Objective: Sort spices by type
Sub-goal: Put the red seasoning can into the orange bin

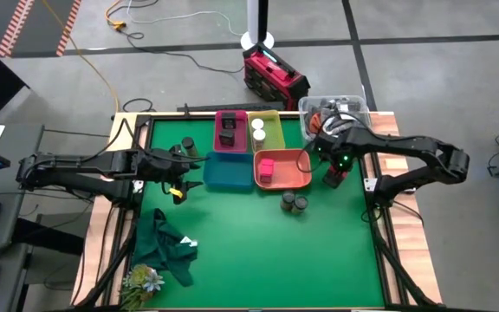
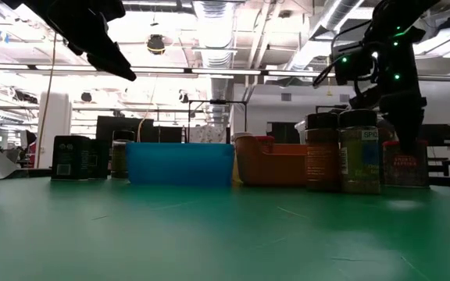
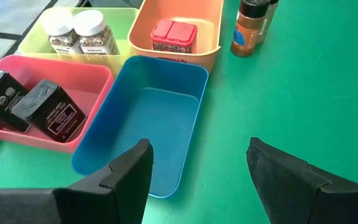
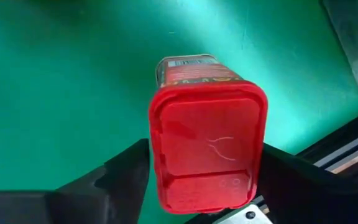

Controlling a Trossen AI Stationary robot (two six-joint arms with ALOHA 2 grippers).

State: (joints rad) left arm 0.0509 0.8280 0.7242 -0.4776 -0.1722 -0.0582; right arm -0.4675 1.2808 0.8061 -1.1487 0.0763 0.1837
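High view first: we see the left end effector (image 1: 183, 173) hovering with its fingers apart and empty beside the blue tray (image 1: 228, 171). The pink tray (image 1: 230, 130) holds dark boxy tins (image 1: 228, 133), the yellow-green tray (image 1: 265, 130) white-topped round jars (image 1: 258, 129), the orange tray (image 1: 282, 169) a magenta-red cube (image 1: 265, 169). Three dark round jars (image 1: 294, 203) stand on the green counter (image 1: 258, 251). At the right, our right end effector (image 1: 333, 170) straddles another red cube (image 4: 207, 143); only the right wrist view shows its flat hinged lid, fingers close on both sides, contact unclear.
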